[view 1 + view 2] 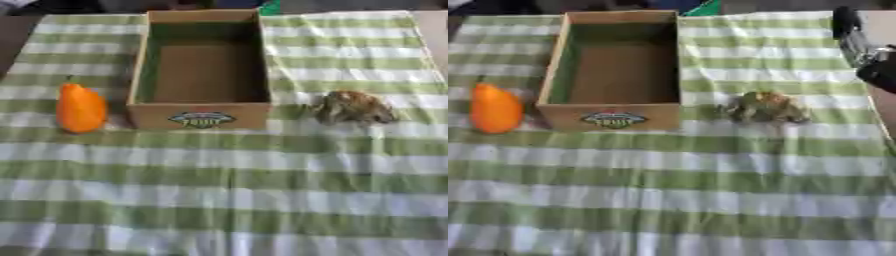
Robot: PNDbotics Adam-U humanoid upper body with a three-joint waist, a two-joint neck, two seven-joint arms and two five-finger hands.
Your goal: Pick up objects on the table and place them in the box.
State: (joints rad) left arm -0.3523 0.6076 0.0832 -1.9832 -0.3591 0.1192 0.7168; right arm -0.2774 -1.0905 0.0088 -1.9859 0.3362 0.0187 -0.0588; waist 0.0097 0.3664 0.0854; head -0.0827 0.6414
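Green-and-white checked cloth [227, 190] covers the table, bare in the near half. Further back, an orange pear-shaped fruit [80, 108] lies at nine o'clock of the cardboard box [199, 116]; a brownish lump [352, 107] sits at three o'clock. The box looks empty. Best to reach the lump from above. A dark arm part [859, 42] shows at the far right edge; whether its fingers are open cannot be told, and it holds nothing visible.

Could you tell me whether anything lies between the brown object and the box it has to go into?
Nothing visible does. The brown object lies on the cloth just right of the box, with only bare striped cloth between them. The box is open-topped and looks empty; its right wall is all the object must clear.
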